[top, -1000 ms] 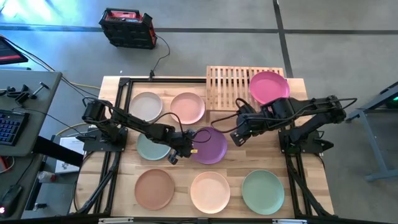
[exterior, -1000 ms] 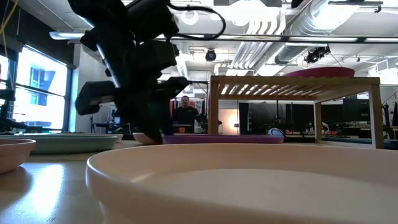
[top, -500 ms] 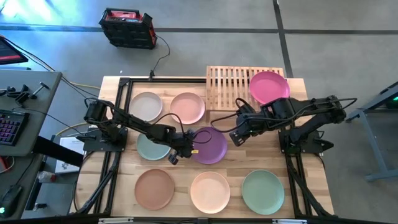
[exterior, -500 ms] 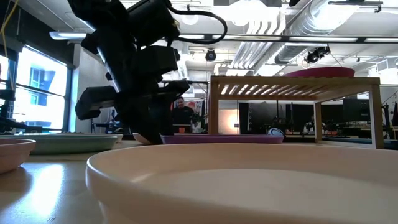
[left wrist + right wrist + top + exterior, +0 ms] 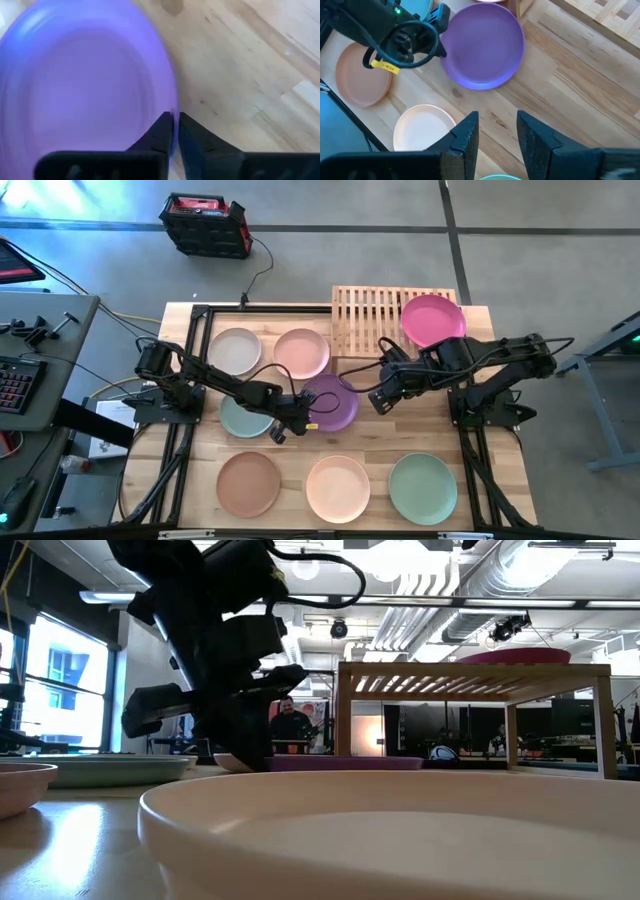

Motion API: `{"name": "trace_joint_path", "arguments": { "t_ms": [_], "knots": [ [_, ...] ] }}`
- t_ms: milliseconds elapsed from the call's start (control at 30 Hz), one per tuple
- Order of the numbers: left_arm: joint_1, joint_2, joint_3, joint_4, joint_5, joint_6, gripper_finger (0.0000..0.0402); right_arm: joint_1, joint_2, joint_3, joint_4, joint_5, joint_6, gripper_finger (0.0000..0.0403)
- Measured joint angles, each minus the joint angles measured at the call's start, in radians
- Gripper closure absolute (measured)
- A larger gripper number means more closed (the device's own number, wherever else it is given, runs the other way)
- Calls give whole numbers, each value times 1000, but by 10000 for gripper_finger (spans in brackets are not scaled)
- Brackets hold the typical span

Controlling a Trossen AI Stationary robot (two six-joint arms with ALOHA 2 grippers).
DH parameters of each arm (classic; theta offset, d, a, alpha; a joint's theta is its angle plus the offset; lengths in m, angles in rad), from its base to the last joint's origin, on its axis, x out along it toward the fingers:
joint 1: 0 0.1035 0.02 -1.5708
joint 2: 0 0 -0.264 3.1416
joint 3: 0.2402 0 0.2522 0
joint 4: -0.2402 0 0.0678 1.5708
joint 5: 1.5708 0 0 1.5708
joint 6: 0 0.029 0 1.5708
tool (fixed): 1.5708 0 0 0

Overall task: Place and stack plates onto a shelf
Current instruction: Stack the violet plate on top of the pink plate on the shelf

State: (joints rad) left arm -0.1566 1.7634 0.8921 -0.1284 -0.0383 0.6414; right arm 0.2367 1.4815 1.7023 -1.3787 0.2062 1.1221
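Note:
A purple plate point(image 5: 332, 402) lies at the middle of the table, and my left gripper point(image 5: 300, 421) is shut on its near-left rim. On the right part of the wooden slat shelf point(image 5: 370, 320) at the far edge sits a magenta plate point(image 5: 432, 320). My right gripper point(image 5: 383, 396) hangs open above the table, just right of the purple plate point(image 5: 482, 45), with nothing between its fingers point(image 5: 465, 137). In the low view the left arm point(image 5: 215, 670) stands in front of the purple plate point(image 5: 345, 764), beside the shelf point(image 5: 470, 670). My left gripper pinches the purple plate's rim point(image 5: 172, 107) between its two fingers point(image 5: 162, 132), on the plate's near-left side. The fingers slant down at it from the table's left. In the low view the plate sits low, close to the tabletop; whether any part is lifted I cannot tell.
Beige point(image 5: 235, 352) and pink point(image 5: 302, 352) plates lie at the far left, and a sage one point(image 5: 243, 418) lies partly under the left arm. Tan point(image 5: 249, 484), cream point(image 5: 338, 488) and green point(image 5: 423, 488) plates line the near edge. The shelf's left half is bare.
My left gripper has shut on the purple plate's rim. The plate has shifted a little toward the table's far edge.

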Motion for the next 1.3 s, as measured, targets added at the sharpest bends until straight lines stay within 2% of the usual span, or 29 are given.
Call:
{"name": "trace_joint_path", "arguments": {
  "t_ms": [167, 533, 733, 1067, 1300],
  "knots": [
    [-29, 0, 0, -7, -5, -14, 397, 0, 0, 0, 0, 0, 0, 293],
    [-56, -45, 0, -31, -1, -163, 400, 0, 0, 0, 25, 0, -34, 293],
    [-56, -118, 0, -73, -1, -251, 400, 0, 11, 0, 99, -63, -241, 293],
    [-76, -312, 0, -138, 0, -404, 400, 0, 25, 0, 213, -151, -666, 293],
    [-140, -432, 1, -139, 1, -407, 399, 1, 36, 0, 296, -204, -941, 293]
  ]
}}
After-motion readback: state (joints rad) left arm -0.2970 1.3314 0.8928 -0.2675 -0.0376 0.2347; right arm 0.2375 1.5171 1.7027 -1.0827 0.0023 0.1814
